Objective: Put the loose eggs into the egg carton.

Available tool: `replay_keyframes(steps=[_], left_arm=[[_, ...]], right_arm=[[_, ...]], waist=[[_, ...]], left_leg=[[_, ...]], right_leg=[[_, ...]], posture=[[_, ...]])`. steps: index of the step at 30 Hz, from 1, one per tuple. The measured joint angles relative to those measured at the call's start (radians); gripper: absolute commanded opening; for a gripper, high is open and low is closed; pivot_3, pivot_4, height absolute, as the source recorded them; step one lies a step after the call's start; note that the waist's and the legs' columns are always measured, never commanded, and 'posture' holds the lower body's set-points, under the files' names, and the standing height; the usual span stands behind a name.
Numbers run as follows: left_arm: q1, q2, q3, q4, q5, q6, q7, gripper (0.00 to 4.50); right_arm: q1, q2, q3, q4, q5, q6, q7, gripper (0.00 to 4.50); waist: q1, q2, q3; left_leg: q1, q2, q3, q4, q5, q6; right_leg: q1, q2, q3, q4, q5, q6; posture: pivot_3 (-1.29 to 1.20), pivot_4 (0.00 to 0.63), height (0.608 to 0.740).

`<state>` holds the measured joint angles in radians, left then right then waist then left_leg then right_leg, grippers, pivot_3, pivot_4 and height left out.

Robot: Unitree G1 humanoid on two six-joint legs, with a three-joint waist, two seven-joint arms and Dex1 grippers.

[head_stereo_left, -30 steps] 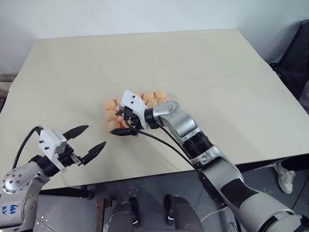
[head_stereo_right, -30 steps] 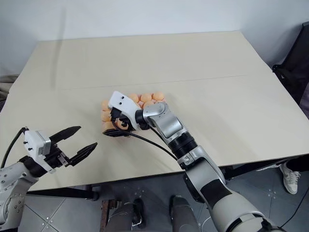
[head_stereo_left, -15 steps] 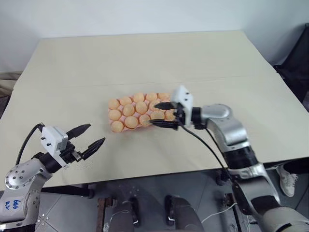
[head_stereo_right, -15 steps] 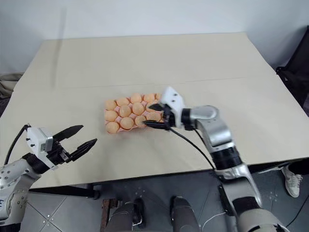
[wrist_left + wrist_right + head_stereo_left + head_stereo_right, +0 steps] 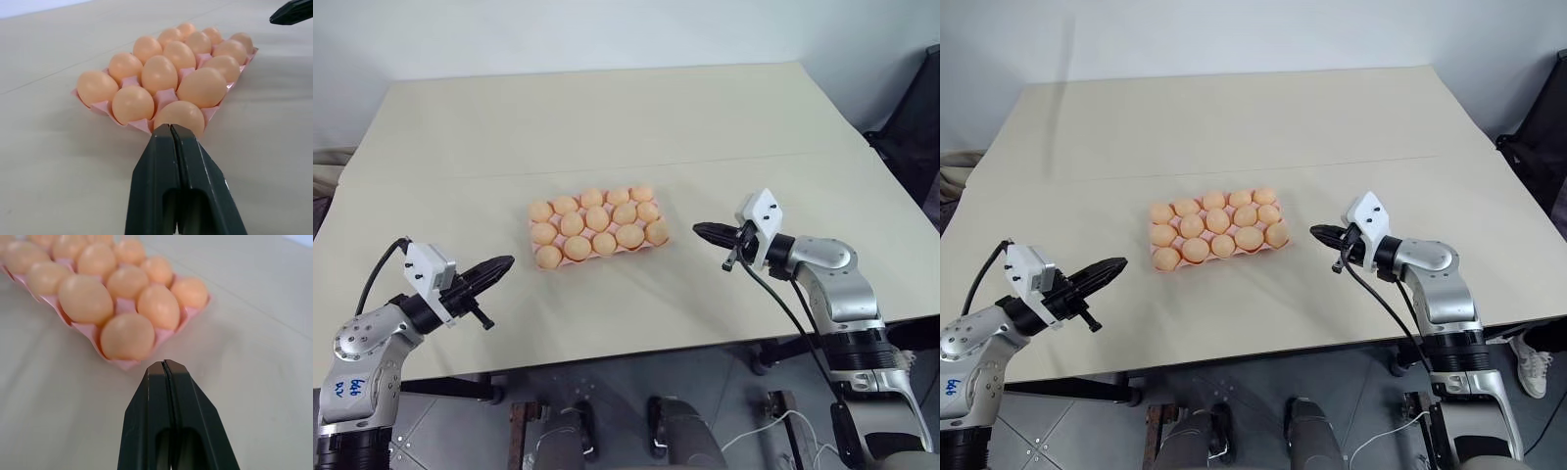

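The pink egg carton lies in the middle of the table, and a pale orange egg sits in every cup I can see. Loose eggs are out of view. My left gripper hovers shut and empty over the table's front left, pointing at the carton's near corner, a short way from it. My right gripper is shut and empty to the right of the carton, its tip aimed at the carton's end with a gap of bare table between. The left wrist view also catches the right gripper beyond the carton.
The beige table has a faint seam running across it behind the carton. A dark object stands off the table's right edge, and a person's shoe is on the floor there.
My right gripper has drawn back from over the carton to its right side and shut. My left gripper has shut where it was. The carton now shows whole, with all its eggs.
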<state>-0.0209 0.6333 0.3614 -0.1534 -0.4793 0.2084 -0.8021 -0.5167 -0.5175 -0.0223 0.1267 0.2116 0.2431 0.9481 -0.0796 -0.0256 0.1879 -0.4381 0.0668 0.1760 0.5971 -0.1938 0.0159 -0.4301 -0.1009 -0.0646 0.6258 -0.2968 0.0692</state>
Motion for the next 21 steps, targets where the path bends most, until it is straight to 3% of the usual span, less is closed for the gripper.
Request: replay_keyframes(steps=[7,10,13,21], left_arm=[[0.030,0.005,0.011,0.002,0.018,-0.001,0.016,0.01],[0.037,-0.002,0.011,-0.012,0.011,0.000,0.017,0.56],[0.032,-0.016,0.012,-0.043,-0.019,0.008,0.012,1.48],[0.040,0.018,0.005,-0.050,-0.027,0.033,-0.047,4.07]], right_arm=[[0.146,-0.061,-0.071,-0.052,0.028,0.019,-0.025,0.00],[0.193,-0.064,-0.106,-0.107,0.079,0.049,-0.029,0.00],[0.217,-0.073,-0.114,-0.195,0.148,0.107,-0.017,0.57],[0.275,-0.144,-0.135,-0.338,0.224,0.174,0.002,3.36]], waist=[[0.015,0.000,0.000],[0.015,0.000,0.000],[0.018,0.000,0.000],[0.027,0.000,0.000]], left_leg=[[0.000,0.000,-0.001,0.001,0.000,0.001],[0.001,0.000,-0.001,0.001,0.000,0.001],[0.001,0.000,-0.001,0.001,0.000,0.001],[0.000,0.000,-0.001,0.001,-0.001,0.001]], right_leg=[[0.001,-0.001,0.000,-0.001,0.000,0.000],[0.001,0.000,0.000,0.000,0.000,0.000],[0.001,0.000,0.000,0.000,0.000,0.000],[0.002,-0.001,0.000,-0.002,0.000,0.000]], posture=[[0.00,0.150,0.740],[0.00,0.150,0.740],[0.00,0.150,0.740],[0.00,0.150,0.740]])
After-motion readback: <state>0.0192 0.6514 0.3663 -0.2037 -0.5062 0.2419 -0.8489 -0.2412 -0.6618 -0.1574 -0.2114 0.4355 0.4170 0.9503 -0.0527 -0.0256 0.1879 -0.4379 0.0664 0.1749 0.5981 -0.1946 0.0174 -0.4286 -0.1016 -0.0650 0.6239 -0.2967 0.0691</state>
